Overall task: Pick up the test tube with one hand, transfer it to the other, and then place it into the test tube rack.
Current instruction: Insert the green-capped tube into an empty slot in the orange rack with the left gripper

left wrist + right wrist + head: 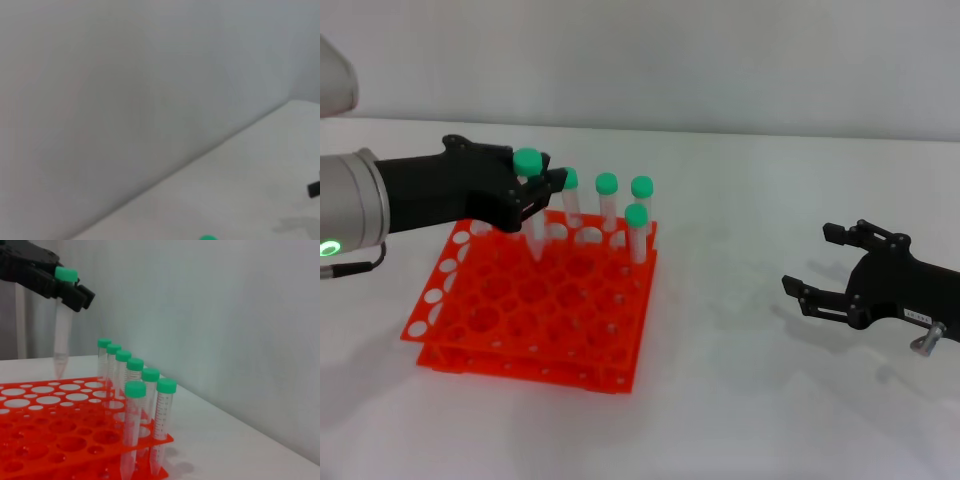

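My left gripper [542,188] is shut on a test tube [534,225], just under its green cap. It holds the tube upright with the pointed tip just above a back hole of the orange-red test tube rack [520,330]. The right wrist view shows the same: the left gripper [70,290], the held tube [62,335] with its tip slightly above the rack [30,440]. My right gripper [810,260] is open and empty, low over the table far to the right of the rack.
Several more green-capped tubes [606,205] stand in the rack's back right holes, next to the held tube; they also show in the right wrist view [133,405]. A white wall rises behind the white table [740,400].
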Controlling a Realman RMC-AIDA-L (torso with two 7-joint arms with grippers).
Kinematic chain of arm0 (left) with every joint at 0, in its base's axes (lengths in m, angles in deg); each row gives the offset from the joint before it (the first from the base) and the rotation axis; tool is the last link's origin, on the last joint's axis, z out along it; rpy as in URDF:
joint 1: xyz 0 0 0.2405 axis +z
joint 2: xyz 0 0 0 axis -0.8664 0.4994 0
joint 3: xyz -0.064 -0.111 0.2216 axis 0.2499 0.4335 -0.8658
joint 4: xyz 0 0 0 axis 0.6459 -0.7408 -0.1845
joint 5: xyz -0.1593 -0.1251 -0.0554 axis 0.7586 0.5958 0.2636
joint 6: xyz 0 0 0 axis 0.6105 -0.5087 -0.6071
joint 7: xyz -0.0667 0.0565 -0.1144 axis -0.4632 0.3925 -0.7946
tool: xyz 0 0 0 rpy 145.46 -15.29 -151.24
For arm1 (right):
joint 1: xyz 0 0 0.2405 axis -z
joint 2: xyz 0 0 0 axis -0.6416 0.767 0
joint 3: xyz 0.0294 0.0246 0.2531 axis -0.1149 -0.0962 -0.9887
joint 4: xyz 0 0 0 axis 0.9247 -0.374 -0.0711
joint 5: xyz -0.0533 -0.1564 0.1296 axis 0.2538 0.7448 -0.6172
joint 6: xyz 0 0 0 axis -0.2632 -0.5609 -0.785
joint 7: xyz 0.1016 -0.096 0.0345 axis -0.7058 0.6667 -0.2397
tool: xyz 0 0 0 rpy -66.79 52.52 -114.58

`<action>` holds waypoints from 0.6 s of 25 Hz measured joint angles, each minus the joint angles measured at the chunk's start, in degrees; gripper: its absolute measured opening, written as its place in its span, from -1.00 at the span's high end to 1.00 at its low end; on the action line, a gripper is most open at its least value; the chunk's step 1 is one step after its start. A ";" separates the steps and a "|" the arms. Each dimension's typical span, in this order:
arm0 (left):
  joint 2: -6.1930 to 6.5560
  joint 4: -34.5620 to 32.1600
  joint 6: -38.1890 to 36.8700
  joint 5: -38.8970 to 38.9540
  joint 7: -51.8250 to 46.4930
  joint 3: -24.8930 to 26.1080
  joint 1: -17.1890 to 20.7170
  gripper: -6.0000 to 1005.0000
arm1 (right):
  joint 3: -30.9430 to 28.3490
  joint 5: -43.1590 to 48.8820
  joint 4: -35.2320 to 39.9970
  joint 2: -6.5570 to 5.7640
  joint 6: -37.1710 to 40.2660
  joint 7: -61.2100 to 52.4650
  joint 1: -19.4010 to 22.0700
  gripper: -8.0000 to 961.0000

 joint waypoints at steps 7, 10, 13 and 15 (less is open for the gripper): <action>0.18 8.49 -2.69 4.21 4.62 0.26 -3.47 0.58 | 0.11 0.03 -0.37 0.09 0.43 0.15 -0.62 -0.79; 0.22 12.30 -2.72 4.78 5.92 1.34 -6.06 0.58 | 0.11 -0.03 -1.43 0.11 0.47 0.34 -1.35 -0.79; 0.17 14.78 -2.82 5.02 7.20 2.12 -7.92 0.58 | 0.11 -0.08 -2.33 0.16 0.56 0.44 -2.08 -0.79; 0.17 15.51 -3.23 5.04 7.65 2.23 -8.56 0.58 | 0.02 -0.09 -2.54 0.17 0.69 0.49 -2.26 -0.79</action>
